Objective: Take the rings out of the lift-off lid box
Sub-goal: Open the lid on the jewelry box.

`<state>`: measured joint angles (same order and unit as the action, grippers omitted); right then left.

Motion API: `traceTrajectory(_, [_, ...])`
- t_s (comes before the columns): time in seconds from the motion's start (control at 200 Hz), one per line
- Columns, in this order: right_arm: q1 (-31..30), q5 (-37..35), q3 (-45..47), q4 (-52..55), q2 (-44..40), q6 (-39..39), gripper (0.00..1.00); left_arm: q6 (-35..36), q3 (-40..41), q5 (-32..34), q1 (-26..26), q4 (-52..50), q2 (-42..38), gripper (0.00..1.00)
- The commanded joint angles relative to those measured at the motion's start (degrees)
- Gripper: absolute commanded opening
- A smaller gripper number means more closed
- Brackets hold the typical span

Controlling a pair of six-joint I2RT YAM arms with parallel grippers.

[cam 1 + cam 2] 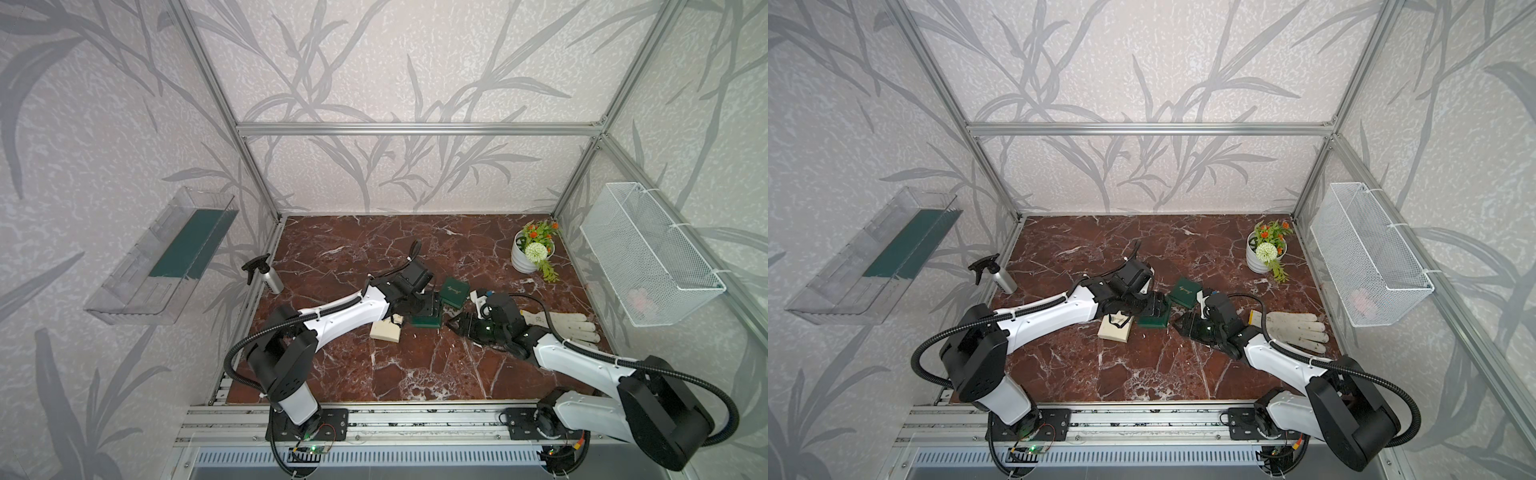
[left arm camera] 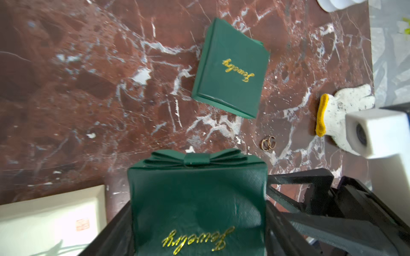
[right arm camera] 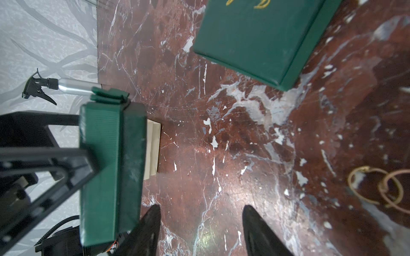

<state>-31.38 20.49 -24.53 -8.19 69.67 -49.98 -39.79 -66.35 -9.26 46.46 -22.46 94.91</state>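
**Rings lie loose on the counter, beside the open right end effector**

Location of the rings: the rings (image 2: pixel 268 143) lie flat on the bare counter (image 1: pixel 395 365) near its middle, outside both boxes. Two thin hoops can be made out, overlapping each other. They are too small to find in either top view.

Boxes: a flat green box (image 2: pixel 229 68) rests on the counter just beyond the rings toward the far edge, with its top seated over a thin base rim. On that evidence I judge it to be the lift-off lid box. Whether anything is inside cannot be seen.

Left end effector (image 2: pixel 197 217): clamped across a green box with a bow (image 2: pixel 195 181), one jaw on each side. It is occupied.

Right end effector (image 3: pixel 200 212): jaws parted about halfway, with only bare counter between them and nothing held.

Governing relation: in the right wrist view the hoops (image 3: pixel 386 186) sit off to one side of the parted fingertips, not between them. That is the side toward the right edge of the counter. The overlapping pair spreads roughly along the line across the jaws.

Assessment: the right arm is free and is the nearer one. Any pick calls for a sideways shift to the right first. Thin hoops lying flat on a hard surface may slip from the pinch.
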Motion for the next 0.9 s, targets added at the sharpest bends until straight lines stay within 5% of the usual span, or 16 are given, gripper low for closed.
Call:
traceTrajectory(0.0, [0.2,-0.63,0.89,1.18,-0.77,-0.63,0.6,-1.79,1.04,-0.72,0.87,1.22,0.35,0.55])
traceTrajectory(0.895, [-0.29,0.8,1.07,-1.48,3.84,-1.51,0.6,-3.94,0.93,-3.3,3.2,5.05,3.47,0.54])
